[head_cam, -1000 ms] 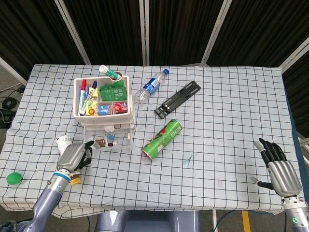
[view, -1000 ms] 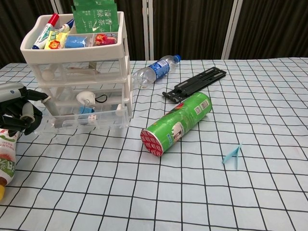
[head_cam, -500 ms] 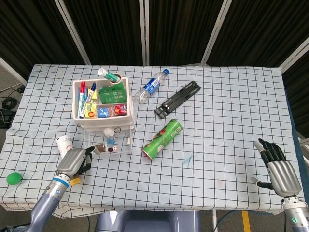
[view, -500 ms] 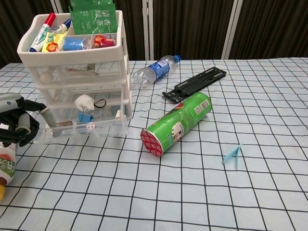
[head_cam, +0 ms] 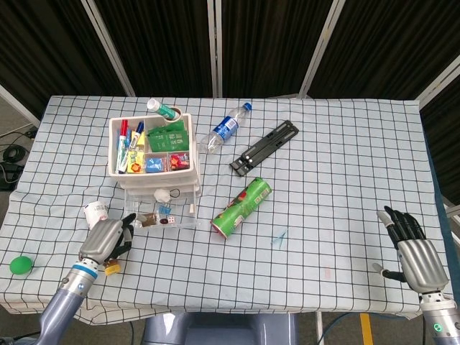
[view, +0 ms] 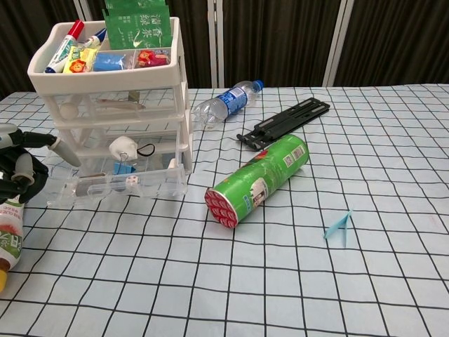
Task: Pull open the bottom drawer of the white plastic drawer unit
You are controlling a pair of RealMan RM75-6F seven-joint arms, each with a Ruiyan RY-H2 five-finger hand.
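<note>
2 camera views show your table (head_cam: 338,165) draped in a black-gridded white cloth, black curtain panels (head_cam: 266,43) behind. Your left hand (head_cam: 105,238), fingers curled, is at the corner of the bottom drawer (view: 119,186), pulled out from the white drawer unit (head_cam: 154,162) at table left. Your right hand (head_cam: 413,255) rests spread, holding nothing, near right.

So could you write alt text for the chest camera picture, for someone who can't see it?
The robot's left hand is at the corner of the pulled-out clear bottom drawer of a white drawer unit on a checked tablecloth; a green can lies alongside.
</note>
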